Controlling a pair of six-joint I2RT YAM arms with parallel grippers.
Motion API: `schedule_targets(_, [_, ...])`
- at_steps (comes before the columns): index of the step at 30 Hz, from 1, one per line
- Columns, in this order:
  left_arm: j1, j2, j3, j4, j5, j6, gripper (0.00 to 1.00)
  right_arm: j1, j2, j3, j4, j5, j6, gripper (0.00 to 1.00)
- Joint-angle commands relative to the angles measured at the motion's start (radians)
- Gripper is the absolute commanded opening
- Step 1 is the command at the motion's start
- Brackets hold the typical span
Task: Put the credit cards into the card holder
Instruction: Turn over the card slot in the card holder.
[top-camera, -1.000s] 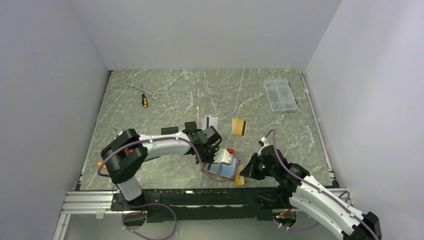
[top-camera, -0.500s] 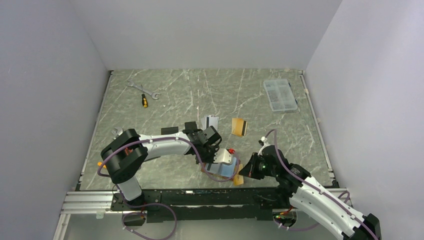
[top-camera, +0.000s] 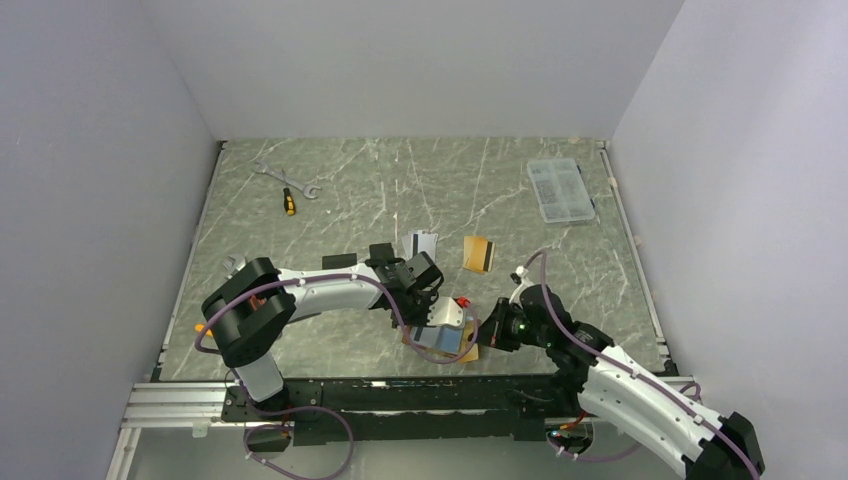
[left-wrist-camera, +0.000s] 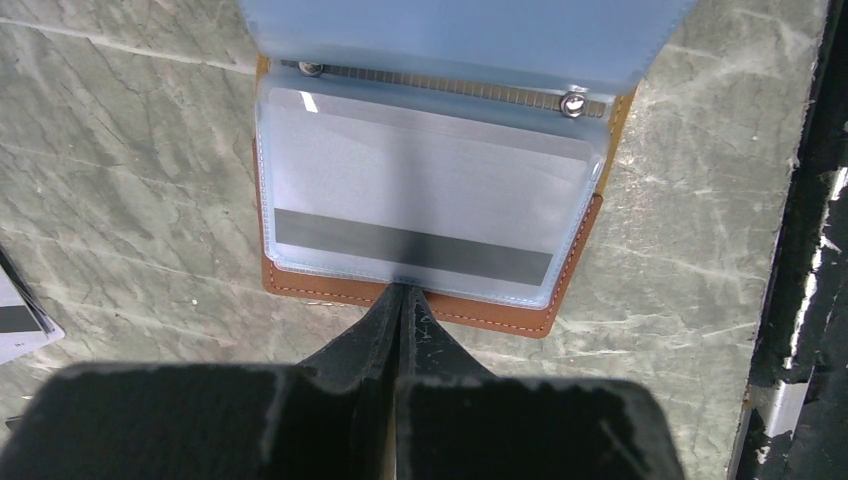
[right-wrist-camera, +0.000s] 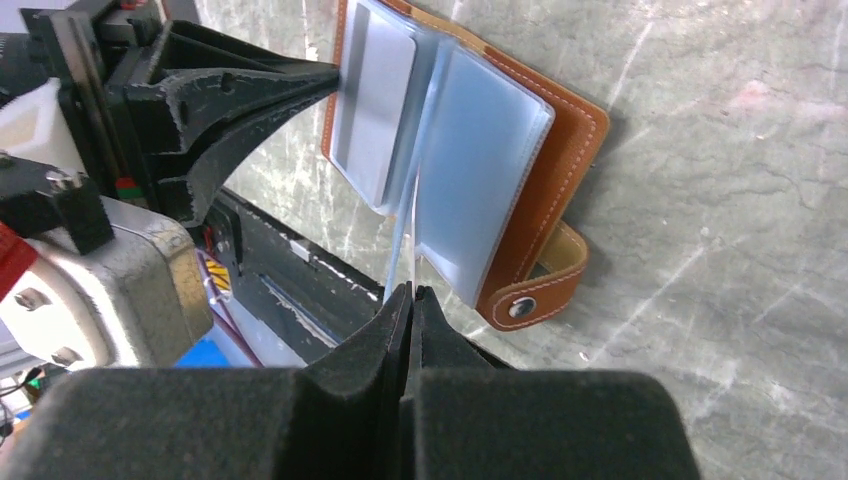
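Note:
The tan card holder (top-camera: 462, 352) lies open near the table's front edge, its blue-grey sleeves fanned out. A silver-grey card with a black stripe (left-wrist-camera: 420, 200) sits inside one sleeve. My left gripper (left-wrist-camera: 400, 292) is shut, its tips pinching that sleeve's outer edge. My right gripper (right-wrist-camera: 411, 290) is shut on a thin clear sleeve leaf (right-wrist-camera: 402, 250) and holds it upright beside the snap tab (right-wrist-camera: 520, 305). On the table behind lie an orange card (top-camera: 478, 253), a silver card (top-camera: 423, 243) and a black card (top-camera: 340, 261).
A wrench (top-camera: 285, 178) and a yellow-handled screwdriver (top-camera: 289, 201) lie at the far left. A clear compartment box (top-camera: 560, 188) stands at the far right. The black front rail (top-camera: 400, 385) runs just in front of the holder. Another striped card (left-wrist-camera: 15, 320) shows at the left wrist view's edge.
My right gripper has moved a little away from the front edge and to the left, taking the sleeve leaf with it. The left arm has stayed put.

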Motion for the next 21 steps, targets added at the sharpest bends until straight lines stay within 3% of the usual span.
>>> schedule_targets(1, [-0.001,-0.019,0.007,-0.033,0.036,0.003,0.05,0.005,0.009,0.012,0.132,-0.029,0.018,0.00])
schedule_targets(9, [0.058,-0.061,0.009,-0.052,0.135,0.008,0.05,0.005,0.161,0.025,0.275,-0.059,0.011,0.00])
schedule_targets(14, [0.073,-0.090,-0.028,-0.048,0.143,0.044,0.05,0.005,0.299,0.043,0.345,-0.070,-0.005,0.00])
schedule_targets(21, [0.073,-0.081,-0.065,-0.019,0.152,0.068,0.05,0.005,0.365,0.093,0.391,-0.075,-0.017,0.00])
